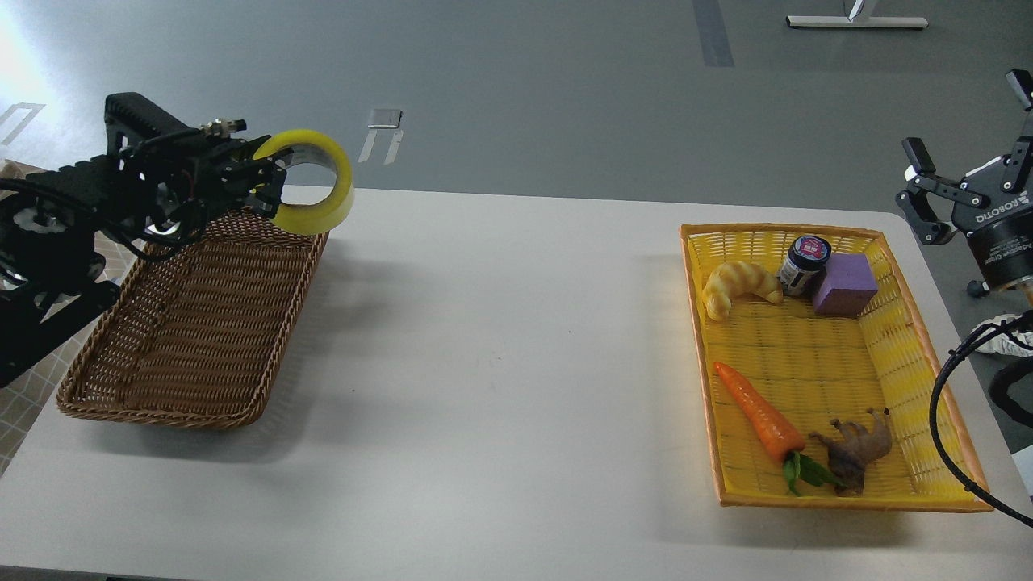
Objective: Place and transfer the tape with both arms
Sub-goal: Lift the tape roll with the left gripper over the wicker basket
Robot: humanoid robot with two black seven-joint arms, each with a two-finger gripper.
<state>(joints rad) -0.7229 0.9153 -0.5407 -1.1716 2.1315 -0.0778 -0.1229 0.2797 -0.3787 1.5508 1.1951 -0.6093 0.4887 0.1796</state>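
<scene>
Over the table [500, 339], the left arm [73, 210] reaches in low across the brown basket [194, 323], left gripper [262, 181] clamped on the tape [315, 181], held above the basket's far corner. Looks like the placing step: lower and release next, I'd say. Right gripper [968, 153] waits off the table edge, fingers [920, 153] spread, beside the yellow basket [928, 355].

Yellow tape roll [311, 184] upright, above basket corner [311, 238]
</scene>
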